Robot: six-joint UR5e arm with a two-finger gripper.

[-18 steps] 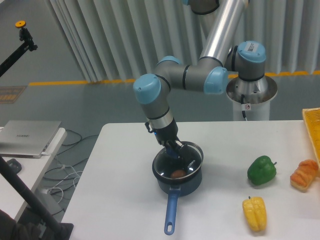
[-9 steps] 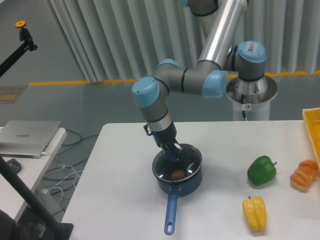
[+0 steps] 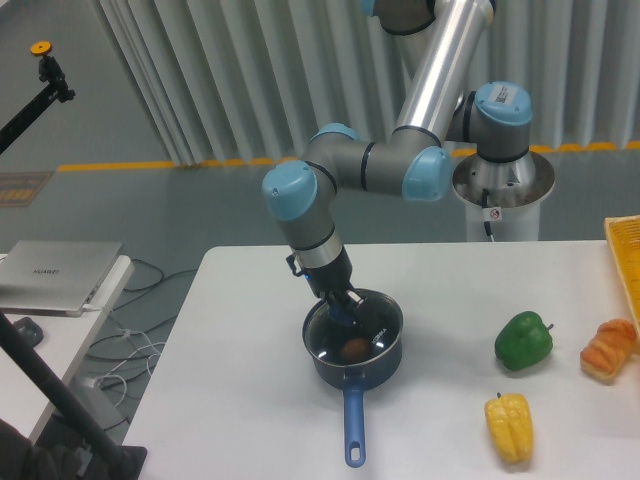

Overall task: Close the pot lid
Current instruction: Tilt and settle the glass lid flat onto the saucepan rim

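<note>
The dark blue pot stands on the white table, its bright blue handle pointing toward the front edge. The glass lid with its thin metal rim lies over the pot's mouth, seemingly shifted a little to the left. My gripper reaches down from the upper left and is shut on the lid's small blue knob, which its fingers mostly hide. Through the glass a brownish round object shows inside the pot.
A green pepper and a yellow pepper lie to the right of the pot. An orange item and a yellow crate edge are at the far right. A laptop rests on a side table at the left.
The gripper has barely moved the lid over the pot. The pot has turned a little, its handle swinging from front-left to nearly straight forward.
</note>
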